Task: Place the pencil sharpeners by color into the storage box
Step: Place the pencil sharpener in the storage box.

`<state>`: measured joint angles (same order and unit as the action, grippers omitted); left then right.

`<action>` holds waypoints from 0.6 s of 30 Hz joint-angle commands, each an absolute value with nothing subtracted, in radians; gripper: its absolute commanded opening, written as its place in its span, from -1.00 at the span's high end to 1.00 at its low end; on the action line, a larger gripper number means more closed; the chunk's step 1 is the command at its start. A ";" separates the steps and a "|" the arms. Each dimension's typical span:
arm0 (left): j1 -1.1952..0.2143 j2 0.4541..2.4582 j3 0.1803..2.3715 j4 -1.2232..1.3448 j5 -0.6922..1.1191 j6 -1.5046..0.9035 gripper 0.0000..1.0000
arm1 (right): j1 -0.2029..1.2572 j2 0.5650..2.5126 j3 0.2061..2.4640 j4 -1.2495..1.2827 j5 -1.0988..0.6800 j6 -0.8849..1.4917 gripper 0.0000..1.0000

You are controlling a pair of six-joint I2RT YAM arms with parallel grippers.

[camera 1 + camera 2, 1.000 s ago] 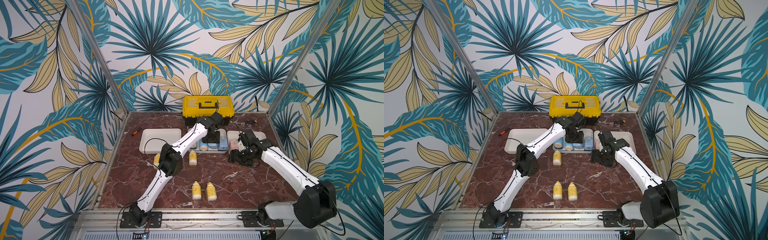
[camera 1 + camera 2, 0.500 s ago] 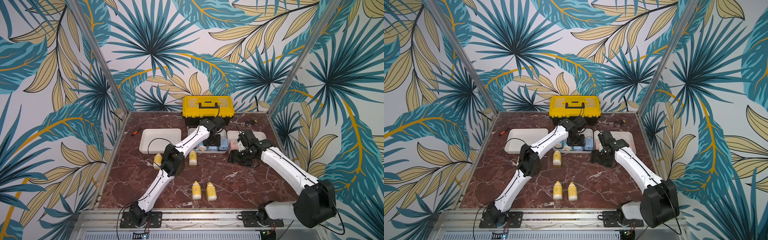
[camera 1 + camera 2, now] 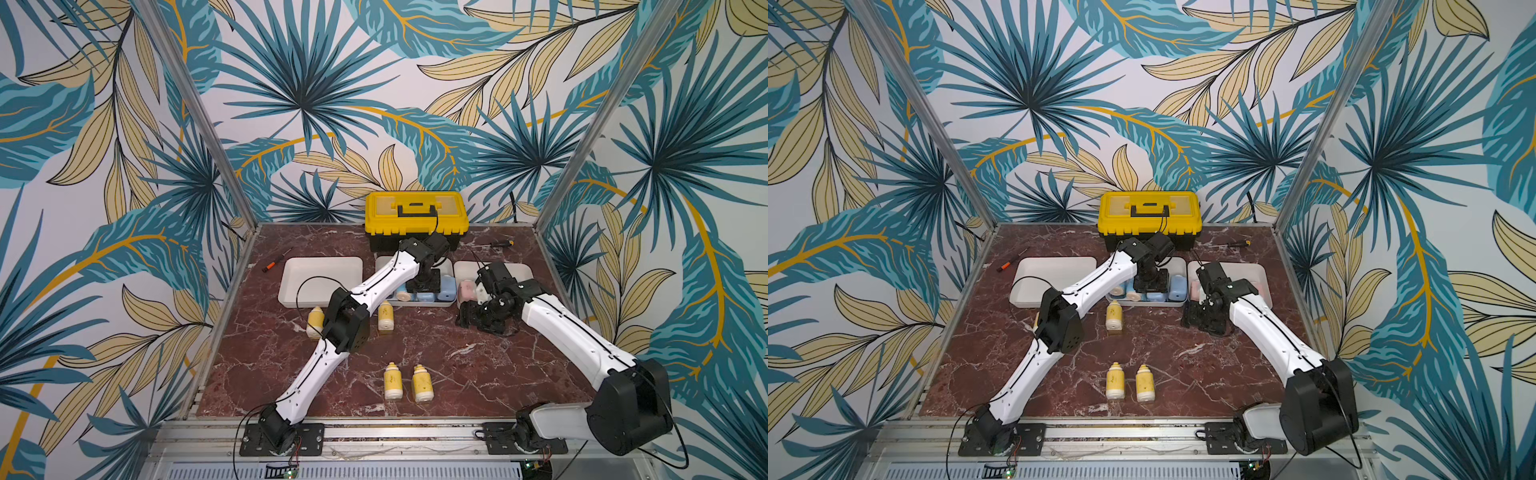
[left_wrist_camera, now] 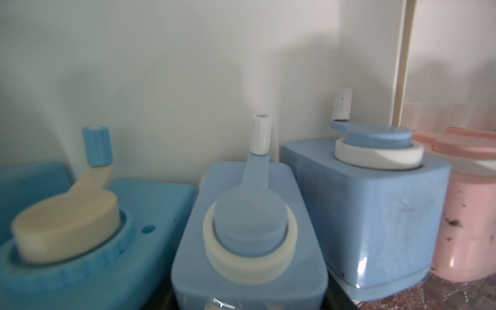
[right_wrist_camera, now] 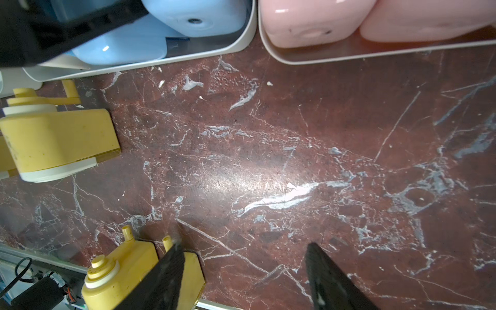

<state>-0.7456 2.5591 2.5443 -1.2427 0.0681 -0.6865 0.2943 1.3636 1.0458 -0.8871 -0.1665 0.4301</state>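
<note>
Sharpeners [image 3: 392, 380] boxy, pastel yellow, blue, pink, whitish-collared.

Glossy red marble-look tabletop [image 5: 268, 161]; smooth plastic pencil sharpeners [image 4: 375, 214]; glossy white plastic trays [image 3: 320, 274].

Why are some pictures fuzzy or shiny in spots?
Left wrist view: the middle blue sharpener sits very close and blurs; soft shadows fall on the white tray. Right wrist view: glare whitens a patch of table. Both top views: sharp, evenly lit.

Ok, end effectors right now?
Left end effector: closed on blue sharpener.
Right end effector: open, empty.
</note>
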 commanded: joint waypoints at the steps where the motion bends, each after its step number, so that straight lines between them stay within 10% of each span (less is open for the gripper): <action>1: -0.750 2.566 2.574 -1.243 0.073 -0.691 -0.15 | 0.290 1.371 1.028 -0.886 -0.178 0.429 -0.46; 18: -0.741 2.566 2.602 -1.243 0.113 -0.706 -0.38 | 0.288 1.370 1.023 -0.879 -0.186 0.430 -0.46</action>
<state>-0.7456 2.5595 2.5626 -1.2453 0.0971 -0.6964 0.2932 1.3636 1.0439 -0.8867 -0.1738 0.4301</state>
